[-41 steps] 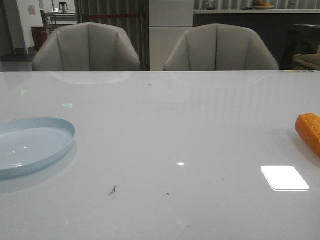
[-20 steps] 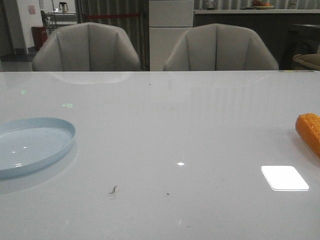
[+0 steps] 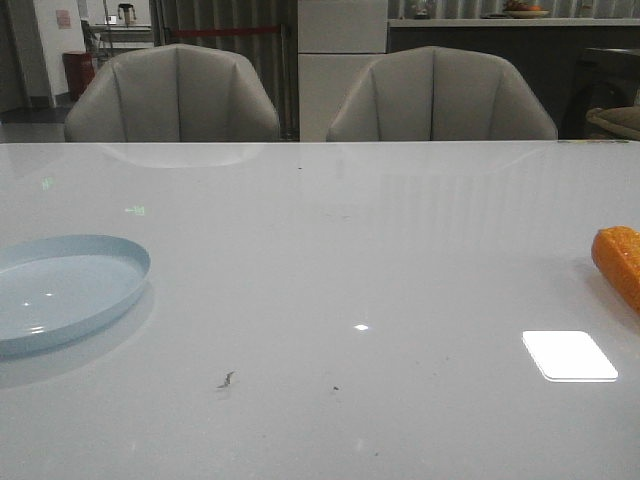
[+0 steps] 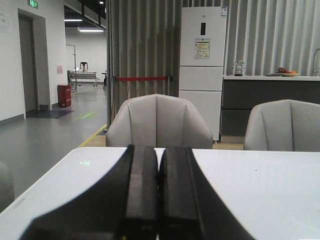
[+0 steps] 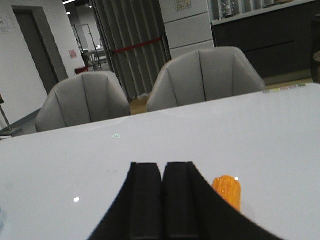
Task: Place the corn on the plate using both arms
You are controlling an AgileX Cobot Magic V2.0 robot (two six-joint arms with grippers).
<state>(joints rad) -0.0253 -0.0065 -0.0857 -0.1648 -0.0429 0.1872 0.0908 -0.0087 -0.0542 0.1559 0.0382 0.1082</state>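
The orange corn (image 3: pixel 620 262) lies on the white table at the far right edge of the front view, partly cut off. It also shows in the right wrist view (image 5: pixel 228 191), just beside my right gripper (image 5: pixel 163 166), partly hidden behind a finger. The pale blue plate (image 3: pixel 60 290) sits empty at the table's left edge. Neither gripper shows in the front view. My left gripper (image 4: pixel 159 150) is shut and empty, above the table's near part. My right gripper is shut and empty too.
The glossy white table (image 3: pixel 330 250) shows light reflections, a bright patch (image 3: pixel 569 355) and a small dark speck (image 3: pixel 227 379). Two grey chairs (image 3: pixel 175 95) stand behind the far edge. A white fridge (image 4: pixel 202 65) and a counter stand further back.
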